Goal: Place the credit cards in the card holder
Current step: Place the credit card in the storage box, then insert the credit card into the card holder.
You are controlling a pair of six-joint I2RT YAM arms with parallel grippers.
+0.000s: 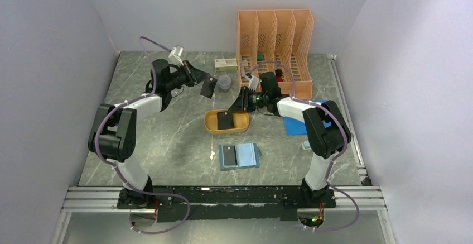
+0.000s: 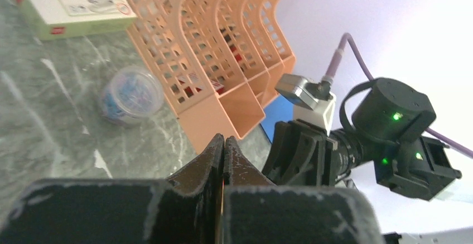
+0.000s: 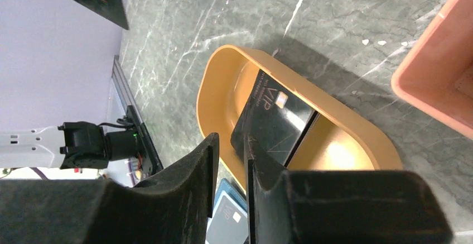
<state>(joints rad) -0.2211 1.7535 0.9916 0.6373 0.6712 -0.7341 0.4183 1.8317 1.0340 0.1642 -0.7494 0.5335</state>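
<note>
The left fingers [image 2: 203,163], raised behind and to the left of the orange tray [image 1: 208,124], are pressed closed on a dark credit card [image 1: 208,86] held clear of the grey marble worktop [image 1: 167,143]. Behind the tray stand a clear tub of coloured clips [image 1: 223,82] and, farther back, a white-and-green box [image 1: 226,63]. Inside the tray a second black card [image 3: 273,124], marked VIP, leans tilted against the wall. The right fingers [image 3: 189,171] hover just over the tray, parted by a narrow gap and gripping nothing, their tips near that card's lower corner. In front of the tray the teal card holder [image 1: 249,156] lies open flat, a third dark card [image 1: 227,154] on its left half. Behind and right of the tray stands an orange file rack [image 1: 275,32]; directly right of the tray a blue sheet [image 1: 294,125] lies partly under the right arm.
</note>
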